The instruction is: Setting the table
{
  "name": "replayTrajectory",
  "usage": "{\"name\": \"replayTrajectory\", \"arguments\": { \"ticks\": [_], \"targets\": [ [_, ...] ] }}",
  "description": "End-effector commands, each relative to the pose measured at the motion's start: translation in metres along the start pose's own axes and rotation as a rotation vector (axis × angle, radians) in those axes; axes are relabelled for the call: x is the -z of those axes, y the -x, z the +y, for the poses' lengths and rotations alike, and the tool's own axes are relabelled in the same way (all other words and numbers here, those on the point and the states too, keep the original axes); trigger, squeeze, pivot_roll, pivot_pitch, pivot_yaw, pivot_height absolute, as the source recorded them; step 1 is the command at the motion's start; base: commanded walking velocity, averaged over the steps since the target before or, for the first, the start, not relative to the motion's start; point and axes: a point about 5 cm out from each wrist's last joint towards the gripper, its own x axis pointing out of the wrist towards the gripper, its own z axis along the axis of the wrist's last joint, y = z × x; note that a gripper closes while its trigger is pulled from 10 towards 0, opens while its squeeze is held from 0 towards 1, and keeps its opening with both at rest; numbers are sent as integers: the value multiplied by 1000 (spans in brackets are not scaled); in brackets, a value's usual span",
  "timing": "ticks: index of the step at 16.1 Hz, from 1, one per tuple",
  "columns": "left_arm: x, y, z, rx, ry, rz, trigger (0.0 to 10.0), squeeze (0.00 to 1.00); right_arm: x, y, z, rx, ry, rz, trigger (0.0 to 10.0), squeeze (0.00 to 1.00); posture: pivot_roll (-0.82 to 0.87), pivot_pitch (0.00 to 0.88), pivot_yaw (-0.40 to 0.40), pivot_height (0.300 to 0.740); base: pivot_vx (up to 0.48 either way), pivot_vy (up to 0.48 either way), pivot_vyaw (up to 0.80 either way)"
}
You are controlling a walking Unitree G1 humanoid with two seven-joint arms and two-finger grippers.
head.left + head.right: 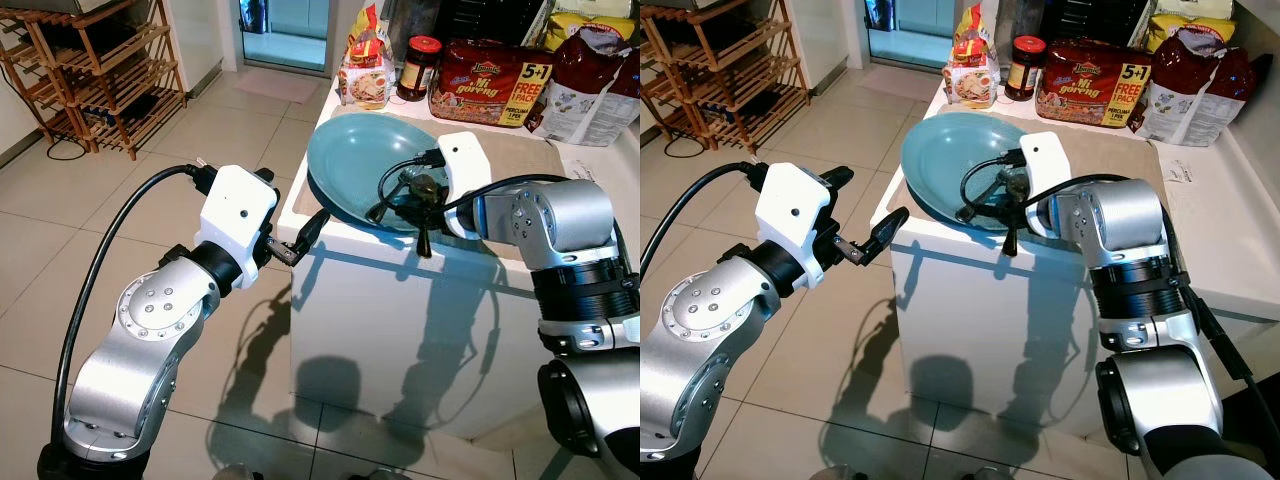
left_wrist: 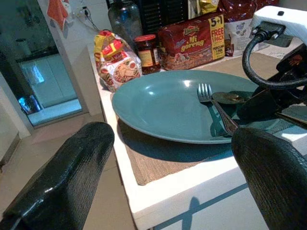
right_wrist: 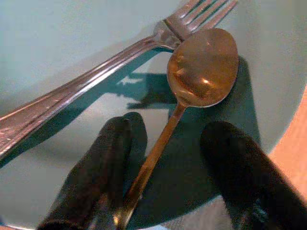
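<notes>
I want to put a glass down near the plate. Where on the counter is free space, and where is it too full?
Free: the woven placemat between the teal plate and the noodle pack, and the white counter right of the mat, beside a paper slip. Crowded: the back edge with packets and a jar, and the plate, holding fork, spoon and the right gripper.

Plate [image 2: 163,103] is showing a smooth glazed teal surface, glossy highlights. Fork [image 3: 96,76] and spoon [image 3: 201,72] are reading as polished metal, spoon tarnished brownish. Placemat [image 2: 153,165] is looking like coarse woven fibre, matt. Noodle pack [image 1: 490,82] is shining as glossy plastic film.
</notes>
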Motion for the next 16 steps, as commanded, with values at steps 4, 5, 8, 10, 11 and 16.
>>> {"name": "replayTrajectory", "arguments": {
  "ticks": [4, 5, 8, 10, 11, 16],
  "targets": [
    [-4, 2, -4, 24, -8, -14, 10000, 0, -1, -1, -4, 0, -13, 10, 0, 0, 28, 58, -62, 740, 0, 0, 0],
    [-4, 1, -3, 24, -8, -14, 10000, 0, -2, -1, -4, 0, -13, 8, 0, 0, 28, 57, -62, 740, 0, 0, 0],
    [-4, 1, -3, 23, -10, -13, 10000, 0, -2, -2, -4, 0, -13, 5, 0, 0, 29, 58, -63, 740, 0, 0, 0],
    [-4, 1, -3, 22, -10, -13, 10000, 0, -3, -2, -4, -2, -13, 4, 0, 0, 29, 59, -63, 740, 0, 0, 0],
    [-4, 1, -3, 22, -10, -13, 10000, 0, -3, -2, -4, -2, -13, 4, 0, 0, 29, 59, -63, 740, 0, 0, 0],
    [-4, 1, -3, 20, -9, -14, 10000, 0, -4, -2, -5, -7, -15, 2, 0, 0, 28, 59, -63, 740, 0, 0, 0]
  ]
}}
